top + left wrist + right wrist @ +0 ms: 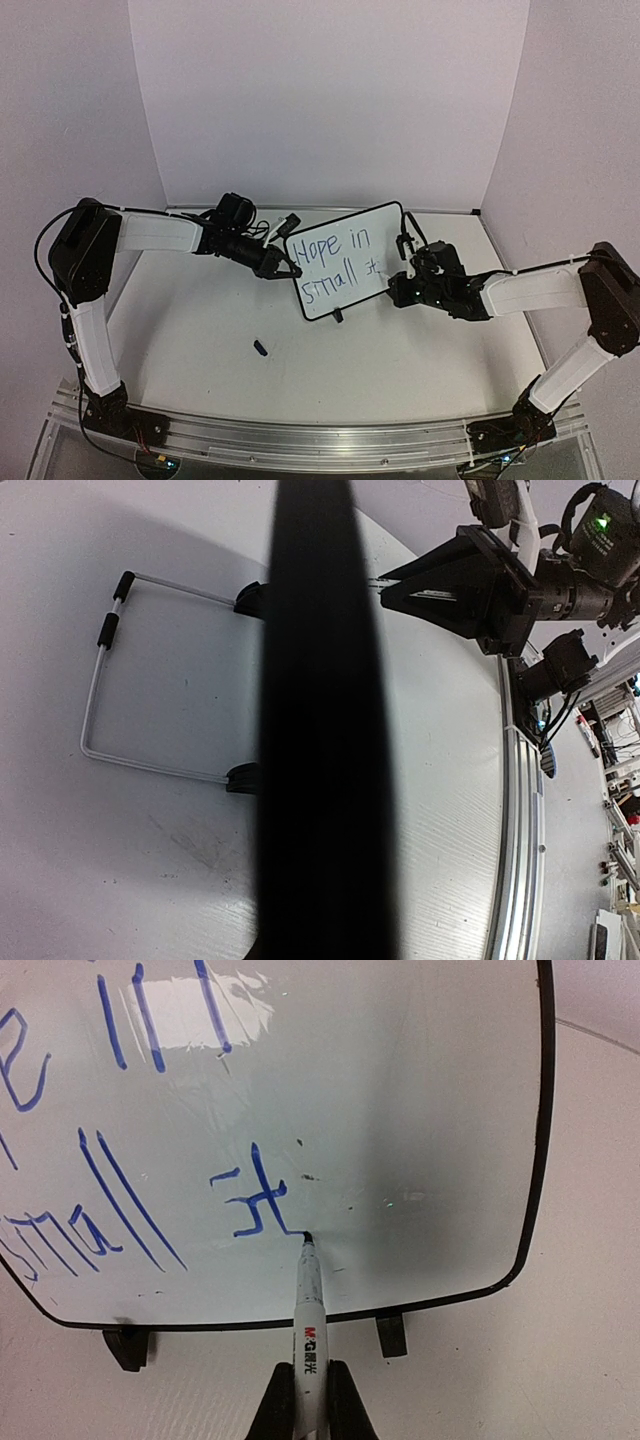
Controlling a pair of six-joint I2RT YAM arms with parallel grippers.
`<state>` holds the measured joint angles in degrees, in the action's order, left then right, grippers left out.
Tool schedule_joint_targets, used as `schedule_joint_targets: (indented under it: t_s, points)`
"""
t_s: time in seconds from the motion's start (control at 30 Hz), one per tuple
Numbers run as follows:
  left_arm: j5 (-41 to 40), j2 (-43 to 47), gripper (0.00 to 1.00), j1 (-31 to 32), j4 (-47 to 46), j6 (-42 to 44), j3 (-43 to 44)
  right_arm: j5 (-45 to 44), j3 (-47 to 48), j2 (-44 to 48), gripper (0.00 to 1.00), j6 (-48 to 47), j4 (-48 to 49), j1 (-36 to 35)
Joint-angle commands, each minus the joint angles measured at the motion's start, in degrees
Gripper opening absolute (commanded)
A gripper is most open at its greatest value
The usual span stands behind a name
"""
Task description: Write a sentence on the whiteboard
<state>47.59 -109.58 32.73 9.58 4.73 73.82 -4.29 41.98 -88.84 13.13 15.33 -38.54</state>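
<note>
**Whiteboard.** We find the whiteboard (340,262) standing at the middle of the worktop (200,340), towards the back. Its face is turned to the arms and it sits somewhat askew. The right wrist view shows both black feet (392,1335) resting on the worktop.

**Sentence.** The sentence (335,265) is in blue, on two lines. The upper line reads "Hope in". The lower reads "small", followed by smaller strokes (255,1200) that we read as "st".

**Left arm (160,232).** The left jaws are closed on the whiteboard's left edge, as seen from above. In the left wrist view a broad dark band (320,780) runs top to bottom through the middle. We cannot tell what it is. A wire loop (100,680) with black ends shows to its left.

**Right arm (530,290).** The right jaws are closed on a marker (309,1305) with a white barrel, gripped near its rear end. The tip touches the whiteboard at the end of the last blue stroke, low on the face and just above the bottom frame.

**Other.** A small dark object (260,348) lies on the worktop in front of the whiteboard, apart from it, on the left arm's side.
</note>
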Motion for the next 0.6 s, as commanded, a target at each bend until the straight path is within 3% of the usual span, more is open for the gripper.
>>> schedule_joint_targets:
  t_s: [0.0,0.57]
  points:
    - [0.49,-0.66,0.00,1.37,2.46,0.86,1.50,-2.98,2.34,1.85,0.00,-1.69,-1.00,0.21]
    - [0.31,-0.75,0.00,1.37,2.54,0.89,1.50,-1.59,0.83,6.25,0.00,-3.49,-2.07,1.19]
